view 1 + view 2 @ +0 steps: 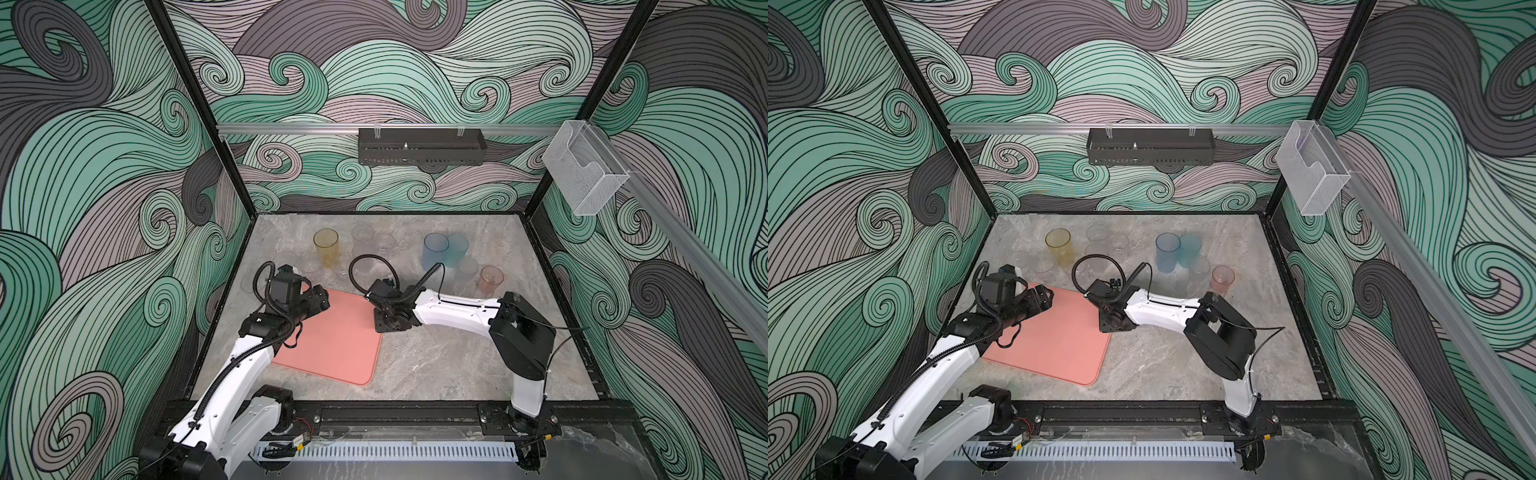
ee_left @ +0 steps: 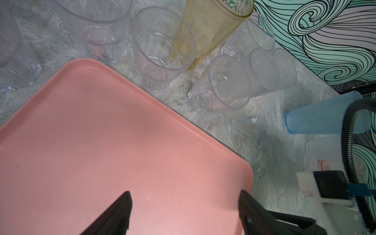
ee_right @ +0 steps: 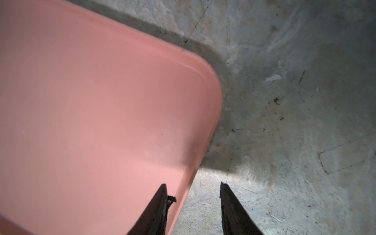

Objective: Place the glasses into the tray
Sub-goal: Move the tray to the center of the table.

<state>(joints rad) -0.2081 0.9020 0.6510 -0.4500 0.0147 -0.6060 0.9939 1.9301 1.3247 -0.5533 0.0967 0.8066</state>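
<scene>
Right wrist: right pincer [image 3: 192, 184] straddles tray [image 3: 101, 101] edge; top views hide tips.

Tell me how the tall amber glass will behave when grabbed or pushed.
The amber glass stands upright, tall and narrow at its base, so a high push would probably tip it. Its smooth see-through wall looks slippery, and it is likely light and stiff. Clear glasses crowd beside it, so a nudge may knock them.

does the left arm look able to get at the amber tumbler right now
Probably, though not cleanly: the left gripper hangs over the tray with jaws open, but a short clear tumbler stands between it and the amber tumbler.
</scene>
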